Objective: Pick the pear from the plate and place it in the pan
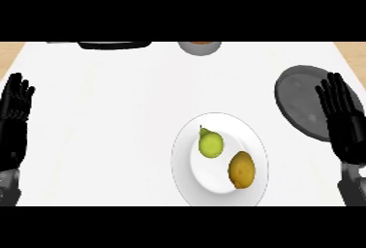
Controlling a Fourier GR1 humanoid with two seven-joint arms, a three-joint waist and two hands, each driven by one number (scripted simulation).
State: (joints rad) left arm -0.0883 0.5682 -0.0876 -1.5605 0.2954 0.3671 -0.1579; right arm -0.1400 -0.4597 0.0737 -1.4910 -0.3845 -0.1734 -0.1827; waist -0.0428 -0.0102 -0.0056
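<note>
My right hand (343, 116), fingers straight, is well away from the brown fruit (241, 169) touching-close beside the pear (210, 144) on the plate (187, 179), lower centre.

White counter top (107, 121) filling nearly the whole view, evenly lit. Strips of light wood (13, 54) at both upper corners, beyond its edges.
</note>
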